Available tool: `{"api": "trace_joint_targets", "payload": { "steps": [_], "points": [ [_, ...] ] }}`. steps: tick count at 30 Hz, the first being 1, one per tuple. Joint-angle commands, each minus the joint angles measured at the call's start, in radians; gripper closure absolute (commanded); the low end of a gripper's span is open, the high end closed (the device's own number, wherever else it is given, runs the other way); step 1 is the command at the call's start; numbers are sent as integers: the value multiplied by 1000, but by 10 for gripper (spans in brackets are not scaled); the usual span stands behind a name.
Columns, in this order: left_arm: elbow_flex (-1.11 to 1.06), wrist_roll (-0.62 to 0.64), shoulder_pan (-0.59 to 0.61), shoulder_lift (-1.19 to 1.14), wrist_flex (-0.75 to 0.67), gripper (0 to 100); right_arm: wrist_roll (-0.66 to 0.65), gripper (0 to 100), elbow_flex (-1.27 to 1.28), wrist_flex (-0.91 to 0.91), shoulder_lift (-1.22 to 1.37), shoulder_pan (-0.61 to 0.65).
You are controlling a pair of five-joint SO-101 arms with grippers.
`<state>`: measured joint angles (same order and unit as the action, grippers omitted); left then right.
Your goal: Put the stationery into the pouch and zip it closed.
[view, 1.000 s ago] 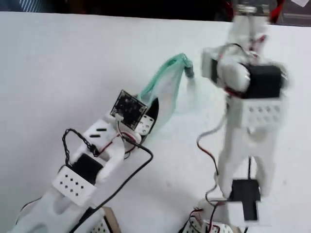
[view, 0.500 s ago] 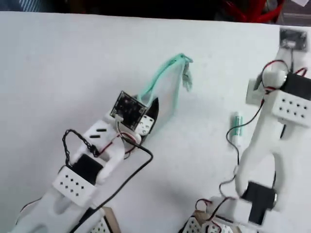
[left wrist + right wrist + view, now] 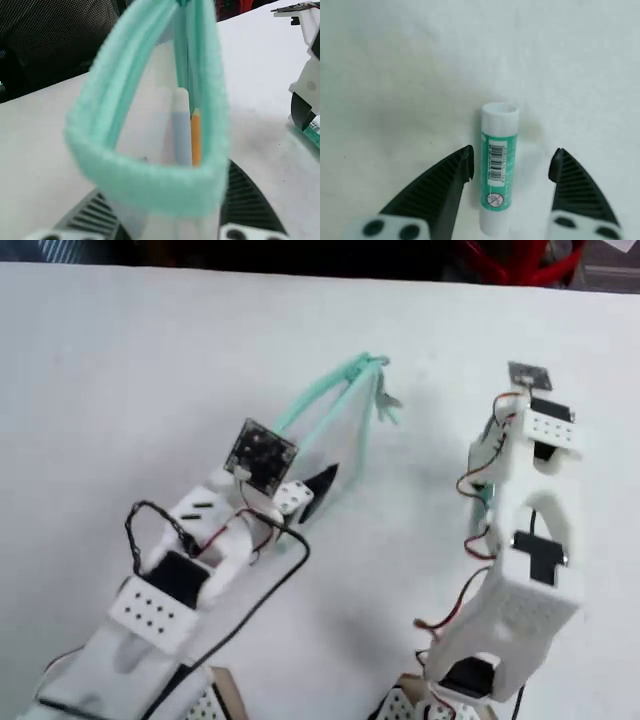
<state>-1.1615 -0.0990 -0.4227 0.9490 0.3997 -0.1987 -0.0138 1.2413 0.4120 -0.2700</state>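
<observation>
Mint pouch [image 3: 150, 187] gaping, seemingly clamped by left end effector [image 3: 310, 490], right end effector [image 3: 512, 152] spread astride green-white glue stick [image 3: 498, 170].

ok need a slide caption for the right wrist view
Right gripper open, its fingers either side of a green-and-white glue stick lying on the white table

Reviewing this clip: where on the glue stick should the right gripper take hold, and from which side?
Grip the glue stick across its green middle, coming from straight above. It lies flat on the table, round and slender, and the open right gripper straddles it, one finger on each long side.
</observation>
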Motion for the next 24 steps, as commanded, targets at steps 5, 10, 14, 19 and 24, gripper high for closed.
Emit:
{"api": "trace_joint_targets", "payload": {
  "steps": [5, 10, 14, 19, 24],
  "points": [
    [8, 12, 2, 2, -3, 768, -52, 921, -91, -22, 102, 13],
    [8, 12, 10, 4, -3, 769, -110, 981, -181, 24, 61, -4],
    [8, 12, 10, 7, 2, 768, -81, 981, -328, 185, -176, -8],
    [8, 14, 10, 8, 2, 767, -74, 981, -416, 255, -541, 61],
    [9, 117, 12, 12, 2, 766, -81, 981, -416, 289, -771, 249]
  ]
}}
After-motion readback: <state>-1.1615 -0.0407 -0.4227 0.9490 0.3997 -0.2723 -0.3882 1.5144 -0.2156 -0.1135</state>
